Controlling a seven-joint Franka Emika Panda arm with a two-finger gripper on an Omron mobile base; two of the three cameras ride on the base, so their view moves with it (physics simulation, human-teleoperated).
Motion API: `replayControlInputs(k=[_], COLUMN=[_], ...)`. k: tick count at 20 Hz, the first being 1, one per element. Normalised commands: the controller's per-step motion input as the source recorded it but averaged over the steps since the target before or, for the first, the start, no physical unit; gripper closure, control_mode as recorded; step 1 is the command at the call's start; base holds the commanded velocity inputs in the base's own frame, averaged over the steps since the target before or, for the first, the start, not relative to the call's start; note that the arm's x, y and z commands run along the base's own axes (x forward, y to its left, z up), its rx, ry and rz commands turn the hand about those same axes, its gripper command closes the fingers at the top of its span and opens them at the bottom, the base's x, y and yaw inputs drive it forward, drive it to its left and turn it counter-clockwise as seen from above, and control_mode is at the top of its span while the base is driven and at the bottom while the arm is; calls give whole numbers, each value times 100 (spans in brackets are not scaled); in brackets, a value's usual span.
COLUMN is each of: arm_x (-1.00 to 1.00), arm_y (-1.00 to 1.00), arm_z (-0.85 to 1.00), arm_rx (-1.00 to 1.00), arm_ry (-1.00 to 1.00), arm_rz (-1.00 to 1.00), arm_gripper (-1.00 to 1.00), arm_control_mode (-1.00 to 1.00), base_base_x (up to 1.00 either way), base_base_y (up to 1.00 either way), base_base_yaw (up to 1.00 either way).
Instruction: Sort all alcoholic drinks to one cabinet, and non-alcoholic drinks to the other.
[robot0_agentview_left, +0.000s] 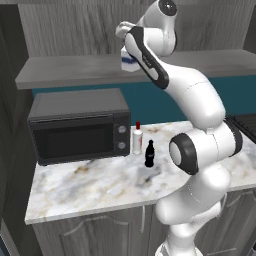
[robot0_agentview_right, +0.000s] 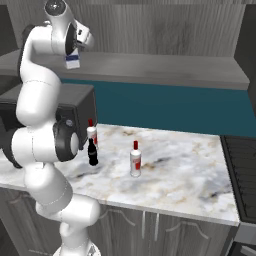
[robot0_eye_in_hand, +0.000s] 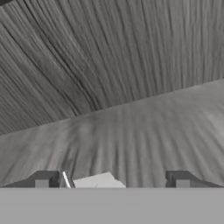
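1. Gripper (robot0_eye_in_hand: 112, 180) jaws stood wide apart in the hand view, fingertips (robot0_eye_in_hand: 43, 179) well clear on either side; nothing clamped.
2. Milk carton (robot0_eye_in_hand: 97, 181) top sat low between the fingers, not touched by either; it stood on the grey shelf (robot0_agentview_right: 165, 70) under the wood-grain cabinet, blue band visible (robot0_agentview_right: 73, 61) (robot0_agentview_left: 128, 63).
3. Arm reached up and left to that shelf.
4. On the marble counter (robot0_agentview_right: 190, 165): cola bottle (robot0_agentview_right: 92, 152) just beside one red-capped bottle (robot0_agentview_right: 92, 133), both near the microwave (robot0_agentview_left: 80, 127); second red-capped bottle (robot0_agentview_right: 135, 159) stood apart, further right, upright.
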Motion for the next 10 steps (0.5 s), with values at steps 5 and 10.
replayControlInputs(k=[5,10], arm_x=[1,-51], arm_y=[0,0], arm_z=[1,2], arm_rx=[0,0], arm_ry=[-2,-11], arm_rz=[0,0], arm_gripper=[-100,-100], arm_control_mode=[-100,-100], base_base_x=[0,0], base_base_y=[0,0], base_base_yaw=[0,0])
